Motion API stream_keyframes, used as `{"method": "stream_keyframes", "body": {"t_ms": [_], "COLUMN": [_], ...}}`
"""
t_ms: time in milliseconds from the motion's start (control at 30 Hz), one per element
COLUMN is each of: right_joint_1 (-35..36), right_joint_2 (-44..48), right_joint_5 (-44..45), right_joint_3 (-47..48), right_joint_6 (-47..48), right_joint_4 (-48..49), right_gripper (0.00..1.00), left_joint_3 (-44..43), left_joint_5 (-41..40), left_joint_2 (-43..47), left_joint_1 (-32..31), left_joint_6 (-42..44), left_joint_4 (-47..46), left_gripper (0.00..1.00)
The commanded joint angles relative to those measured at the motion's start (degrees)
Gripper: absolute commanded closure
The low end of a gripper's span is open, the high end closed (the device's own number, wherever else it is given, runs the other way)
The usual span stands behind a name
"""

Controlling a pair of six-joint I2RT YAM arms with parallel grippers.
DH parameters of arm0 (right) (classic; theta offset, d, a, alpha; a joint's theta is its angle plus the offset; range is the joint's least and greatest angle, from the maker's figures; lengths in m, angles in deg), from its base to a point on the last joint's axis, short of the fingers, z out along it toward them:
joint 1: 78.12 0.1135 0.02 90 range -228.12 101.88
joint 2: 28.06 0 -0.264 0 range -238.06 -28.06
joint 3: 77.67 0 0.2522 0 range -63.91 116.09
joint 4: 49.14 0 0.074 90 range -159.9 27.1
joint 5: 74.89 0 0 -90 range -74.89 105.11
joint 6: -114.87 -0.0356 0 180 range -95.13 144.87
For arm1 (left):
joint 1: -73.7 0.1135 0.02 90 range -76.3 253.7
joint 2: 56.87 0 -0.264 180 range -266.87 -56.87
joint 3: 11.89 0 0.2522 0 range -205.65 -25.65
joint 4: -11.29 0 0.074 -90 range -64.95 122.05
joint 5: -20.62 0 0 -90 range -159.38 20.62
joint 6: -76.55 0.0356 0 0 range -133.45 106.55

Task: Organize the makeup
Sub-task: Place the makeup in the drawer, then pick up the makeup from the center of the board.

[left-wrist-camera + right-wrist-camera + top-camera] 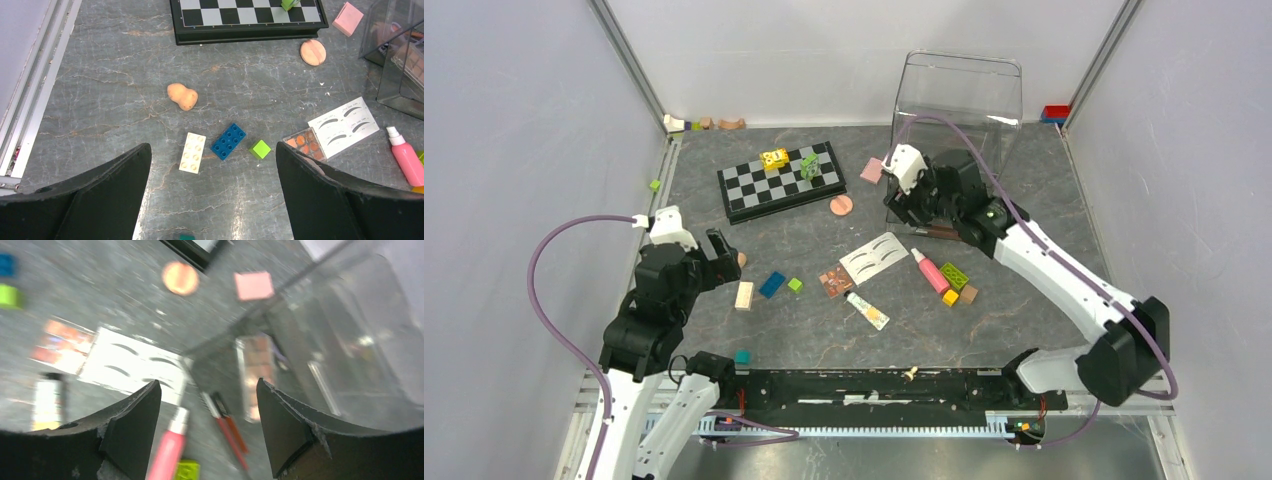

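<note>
Makeup lies mid-table: a white lash card (875, 257), a brown-pink palette (835, 281), a pink tube (930, 270) and a cream tube (867, 311). A round peach sponge (841, 205) and a pink square sponge (872, 170) sit near the clear box (954, 130). My right gripper (207, 385) hovers open and empty at the box's front left corner, above two red brushes (227, 425). Another palette (257, 370) shows inside the box. My left gripper (212, 147) hangs wide open over the left side, near a gourd-shaped peach sponge (182, 96).
A chessboard (781, 180) with a yellow and a green block on it lies at the back. Toy blocks are scattered about: cream (193, 152), blue (228, 141), green (260, 149). More blocks sit beside the pink tube (955, 277). Small items line the back wall (704, 124).
</note>
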Motion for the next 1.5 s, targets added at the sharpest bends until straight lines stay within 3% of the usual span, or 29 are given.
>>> {"method": "stream_keyframes", "body": {"t_ms": [0, 400, 667, 867, 1467], "right_joint_1": [5.49, 21.97, 27.14, 27.83, 27.85], "right_joint_2": [3.91, -3.81, -16.59, -23.24, -31.74], "right_joint_5": [-7.49, 6.33, 13.78, 18.87, 17.27], "right_joint_3": [-4.03, -13.06, -3.55, 1.34, 4.20], "right_joint_6": [-18.79, -45.29, -49.05, -49.98, -48.39], "right_joint_4": [7.45, 11.53, 8.02, 4.97, 6.17], "right_gripper": [0.24, 0.18, 0.03, 0.04, 0.11], "left_joint_3": [-0.03, -0.05, 0.13, 0.18, 0.26], "left_joint_5": [-0.58, -0.62, -0.65, -0.74, -0.93], "left_joint_2": [-0.84, -1.77, -1.04, -1.15, -0.63], "left_joint_1": [0.26, 0.26, 0.26, 0.29, 0.26], "left_joint_6": [-0.07, -0.16, -0.24, -0.32, -0.29], "left_joint_4": [-1.99, -1.99, -2.08, -2.08, -2.04], "left_gripper": [0.00, 0.00, 0.00, 0.00, 0.00]}}
